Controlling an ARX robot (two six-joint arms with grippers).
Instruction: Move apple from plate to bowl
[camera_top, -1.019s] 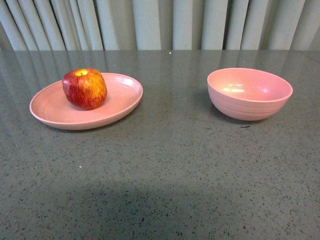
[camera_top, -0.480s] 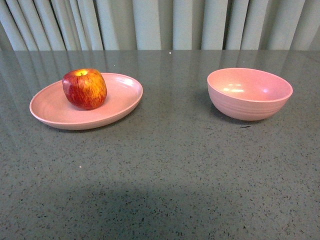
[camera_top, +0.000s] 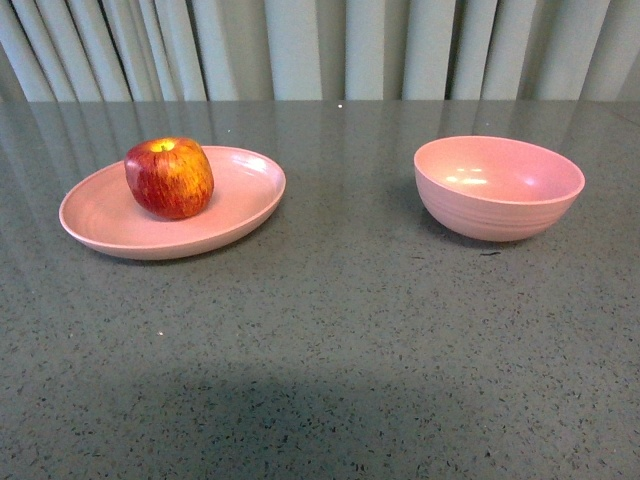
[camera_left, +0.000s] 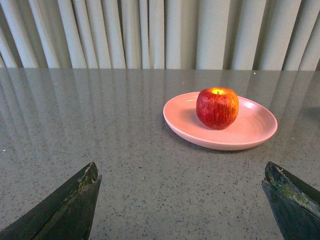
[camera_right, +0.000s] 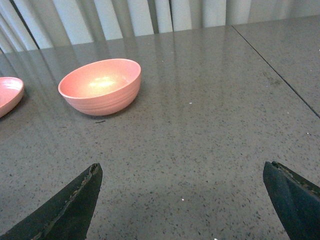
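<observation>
The left gripper (camera_left: 180, 170) has its two dark, worn fingers (camera_left: 75, 200) spread wide with nothing between them, low over the grey speckled stone-look tabletop (camera_top: 340, 330). Ahead of it and well apart from both fingers sits the round red apple with yellow streaks (camera_left: 217, 107), upright with its yellow-green stem hollow on top. It rests on the wide, shallow pink plate (camera_left: 250, 130), near the plate's middle.

The right gripper (camera_right: 182, 167) is likewise spread wide and empty above the bare tabletop. The deep, round pink bowl with faint ridges around its outside (camera_right: 100, 87) stands ahead of it, well apart, toward the plate's side. A thin dark seam (camera_right: 275, 65) crosses the tabletop on this gripper's other side. Beyond both dishes hangs a pale pleated curtain (camera_top: 320, 50).
</observation>
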